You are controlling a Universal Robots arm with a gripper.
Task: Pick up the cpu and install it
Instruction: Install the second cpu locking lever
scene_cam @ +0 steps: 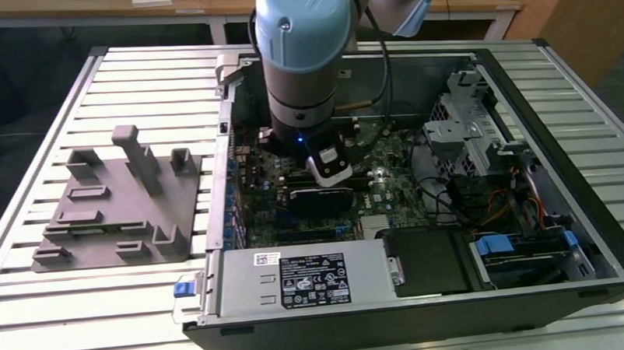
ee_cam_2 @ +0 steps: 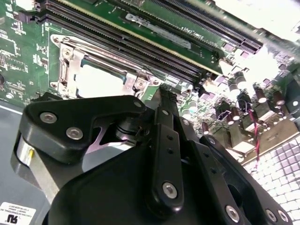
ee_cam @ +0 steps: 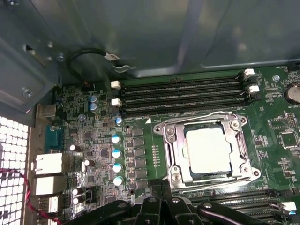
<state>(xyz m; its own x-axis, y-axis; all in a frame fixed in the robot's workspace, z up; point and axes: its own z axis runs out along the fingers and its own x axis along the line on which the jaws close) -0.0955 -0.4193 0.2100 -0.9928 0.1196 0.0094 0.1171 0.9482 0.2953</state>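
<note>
1. We find the cpu (ee_cam: 207, 151) lying flat in the motherboard socket, pale metal top facing up, framed by the metal retention bracket (ee_cam: 174, 150). It is square, so we note no long axis; its edges run parallel to the memory slots (ee_cam: 183, 96).
2. In the second wrist view the cpu (ee_cam_2: 99, 82) sits just beyond the gripper's black linkage, apart from it.
3. The gripper (scene_cam: 330, 168) hangs over the motherboard (scene_cam: 396, 184) inside the open computer case (scene_cam: 562, 213). It is clenched, with nothing held.
4. The arm (scene_cam: 299, 59) stands near vertical, wrist pointing straight down into the case.
5. On the exterior view's left, the grey fixture (scene_cam: 116, 201) rests on the slatted table (scene_cam: 46, 301), well apart from the gripper.
</note>
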